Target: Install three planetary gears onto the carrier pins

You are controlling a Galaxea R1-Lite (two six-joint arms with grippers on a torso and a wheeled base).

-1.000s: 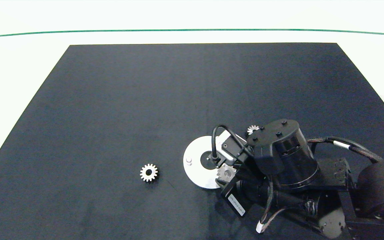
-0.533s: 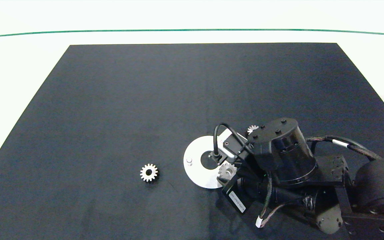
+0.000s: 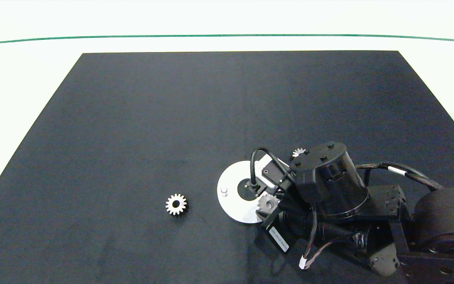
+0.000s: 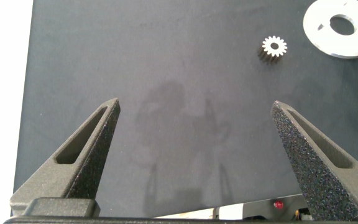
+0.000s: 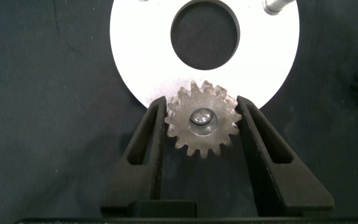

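- Here, the right gripper (image 5: 202,121) sits low over the near-right edge of the white disc (image 3: 231,205), its two fingers pinching one gear (image 5: 202,127) by opposite sides of its toothed rim.
- The right wrist view shows a pin tip (image 5: 201,117) inside that gear's centre bore, so the gear appears to be already threaded on its carrier pin, lying flat with its axis upright; how far down it has seated cannot be told.
- My judgement is that the coming move turns on this alignment: bore and pin share one vertical line, so the fingers need only spread and lift straight away.
- A second carrier pin (image 3: 223,191) stands bare on the disc's left side; another (image 5: 274,5) shows bare at the disc's far side.
- A loose gear (image 3: 176,204) lies flat on the black mat (image 3: 132,118), left of the disc and well apart from it.
- Another gear (image 3: 298,152) peeks out just behind the right arm.
- The left gripper (image 4: 194,137) hovers over bare mat, fingers spread wide and holding nothing; it looks the farther arm from the loose gear.
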